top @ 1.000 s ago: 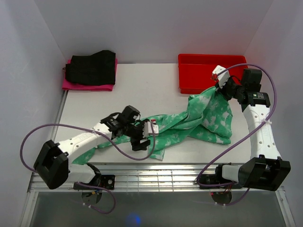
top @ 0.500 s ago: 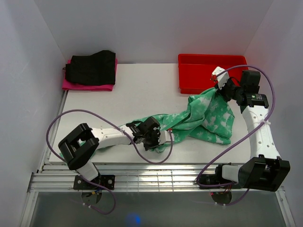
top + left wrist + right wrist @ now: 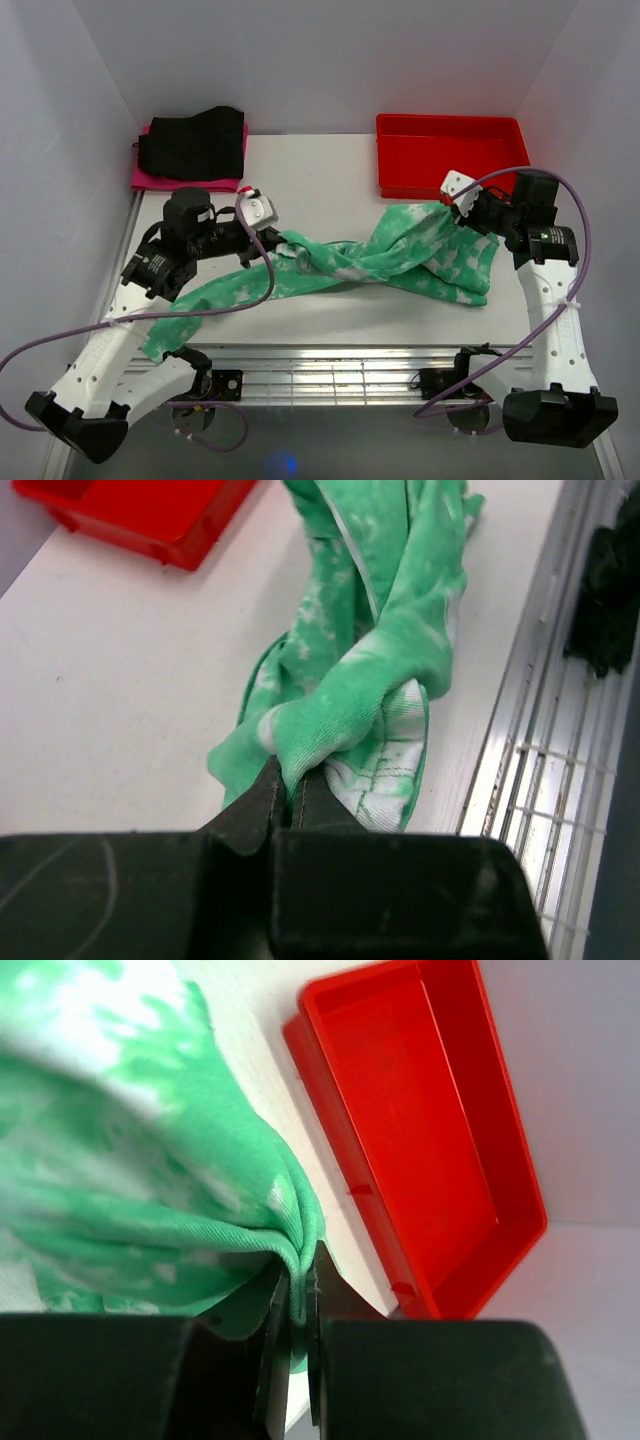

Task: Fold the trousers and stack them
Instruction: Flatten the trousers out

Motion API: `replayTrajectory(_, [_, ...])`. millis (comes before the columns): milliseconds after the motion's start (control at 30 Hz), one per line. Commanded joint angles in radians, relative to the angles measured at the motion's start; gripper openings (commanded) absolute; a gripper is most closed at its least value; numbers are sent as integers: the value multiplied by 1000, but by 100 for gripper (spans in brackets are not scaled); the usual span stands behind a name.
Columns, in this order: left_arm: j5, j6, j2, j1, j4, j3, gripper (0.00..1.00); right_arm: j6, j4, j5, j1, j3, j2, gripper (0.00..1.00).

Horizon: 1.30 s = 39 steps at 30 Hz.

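Trousers (image 3: 385, 258) are seen strung across the table (image 3: 320, 190), twisted like a rope, pinched in closed jaws at two places: left gripper (image 3: 292, 798) on a bunched fold, right gripper (image 3: 298, 1305) beside the red bin (image 3: 448, 150). Soft, light cloth is judged (sagging wherever unsupported); waistband corners would be better gripped

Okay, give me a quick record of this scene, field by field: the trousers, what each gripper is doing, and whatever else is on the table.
trousers: green tie-dye, unfolded, strung in a twisted rope across the table
left gripper: jaws shut on a bunched fold of the trousers
right gripper: jaws shut on a fold of the trousers
red bin: far right, nothing in it
black garment: folded, on top of the pink garment, far left corner
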Motion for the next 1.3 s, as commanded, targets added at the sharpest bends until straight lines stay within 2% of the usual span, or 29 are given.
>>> replayTrajectory(0, [-1,-150,38,179,8,-33,0,-26,49,-10,99,10,62,8])
replayTrajectory(67, [-84,-188,94,256,95,-41,0,4,110,64,180,21,156,8])
replayTrajectory(133, [-136,-211,156,386,207,-35,0,35,204,110,226,47,239,8])
replayTrajectory(167, [-141,-237,249,475,242,-3,0,58,239,128,240,99,342,8])
replayTrajectory(233, [-135,-285,370,575,313,56,0,92,253,150,262,229,512,8])
replayTrajectory(267, [-130,-317,503,609,321,133,0,113,259,164,266,283,574,8])
replayTrajectory(300, [-133,-326,562,655,341,166,0,147,256,183,271,339,627,8])
replayTrajectory(333, [-139,-329,619,670,348,200,0,165,247,200,282,402,687,14])
replayTrajectory(367, [-145,-320,674,678,344,237,0,185,227,207,283,537,785,40])
replayTrajectory(433, [-136,-261,806,695,271,355,32,271,151,234,285,666,852,65])
replayTrajectory(467, [-106,-238,832,704,234,389,44,297,130,245,280,714,870,89])
replayTrajectory(500, [-65,-209,848,722,176,418,54,316,111,253,274,763,861,95])
replayTrajectory(533, [-55,-158,834,727,163,424,87,339,95,245,242,766,841,91])
replayTrajectory(567, [-43,-115,819,732,130,426,98,369,45,224,216,765,787,90])
replayTrajectory(600, [-20,-83,797,741,68,418,98,382,11,186,190,739,756,90])
replayTrajectory(667, [21,78,738,749,-47,398,98,405,-104,153,81,687,661,90])
replayTrajectory(700, [60,141,719,753,-173,386,98,403,-158,107,28,658,636,90])
replayTrajectory(733, [81,293,675,758,-243,368,98,396,-213,90,-59,588,613,91])
replayTrajectory(800, [94,429,632,767,-425,294,98,328,-343,69,-141,494,545,93])
replayTrajectory(833, [73,477,612,770,-467,262,98,301,-373,72,-211,392,525,93])
replayTrajectory(900, [54,575,564,793,-548,167,98,218,-425,87,-272,299,485,93])
replayTrajectory(1067, [14,672,483,861,-566,10,98,150,-378,157,-393,41,468,92])
replayTrajectory(1267, [-1,758,478,969,-570,-91,98,196,-335,112,-415,-23,579,91])
